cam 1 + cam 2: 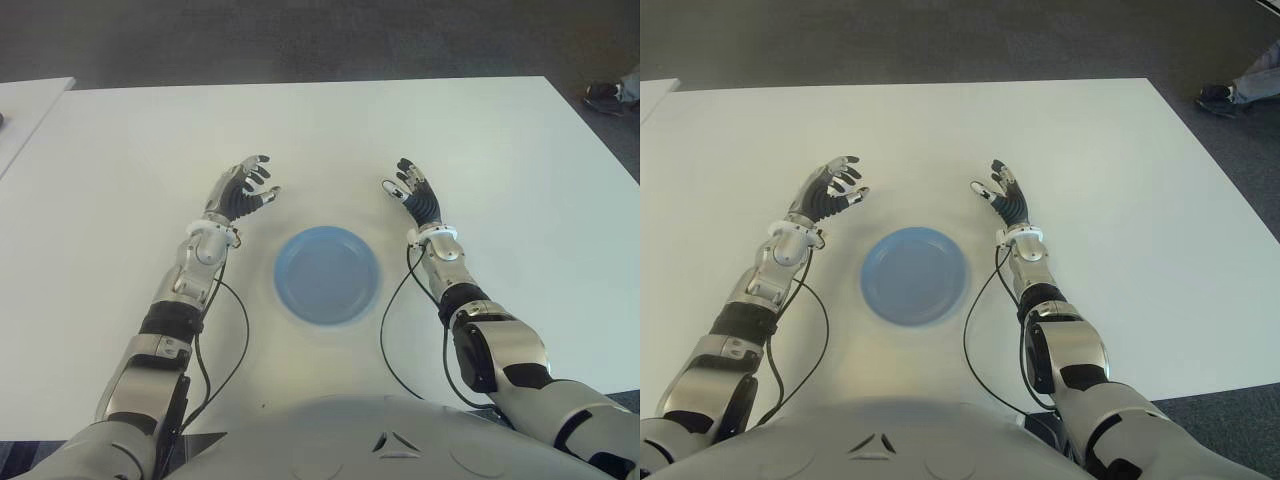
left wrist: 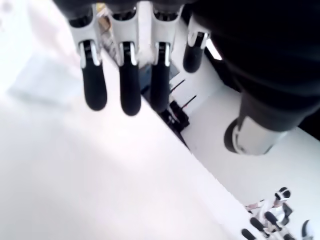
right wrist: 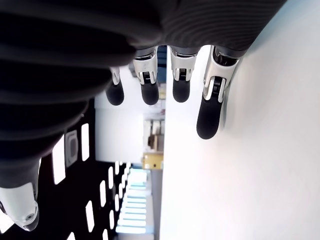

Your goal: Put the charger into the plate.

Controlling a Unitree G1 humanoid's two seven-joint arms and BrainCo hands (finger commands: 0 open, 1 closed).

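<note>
Fingers (image 2: pixel 129 85) of the left hand (image 1: pixel 240 190) are half bent and closing, pinching nothing, and the right hand (image 1: pixel 413 192) shows its own fingers (image 3: pixel 210 107) loose and empty. Both hands hover over the white rectangular table (image 1: pixel 120 170), the left one beyond the round pale-blue plastic plate (image 1: pixel 327 274) and to its left, the right one beyond it and to its right. This even flanking reads as a ready stance, with either hand free to reach. The plate lies flat near the robot's body and holds nothing. The charger cannot be found in any view, neither in a hand nor on the table around the plate, so the placing is not yet begun
</note>
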